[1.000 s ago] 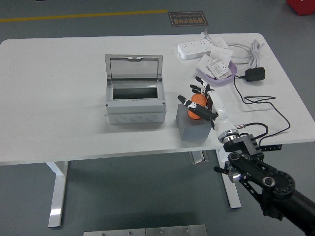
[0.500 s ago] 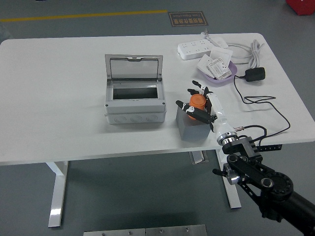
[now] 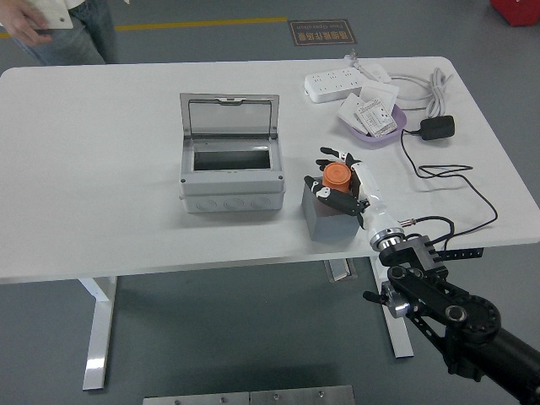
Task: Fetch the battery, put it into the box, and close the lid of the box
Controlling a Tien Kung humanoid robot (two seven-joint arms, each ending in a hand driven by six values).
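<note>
Right hand reaches in from lower right, fingers curled around the battery, an orange cylinder, grasping it. Battery sits upright between thumb side and the far fingers, right over the top of the grey block; can't tell if it touches the block or is lifted off it. Block is directly under the fingers, near the table's front edge.

Box is left of the fingers, apart from them, lid open and standing up at the back, inside visible and dark. Beyond the fingers, further back: purple tray with small white packs, then a power strip and white cable. Black adapter with black wire is off to the right of the fingers.

Table is white. Person stands at the far left corner, a hand holding something flat and pale; well away from the fingers.
</note>
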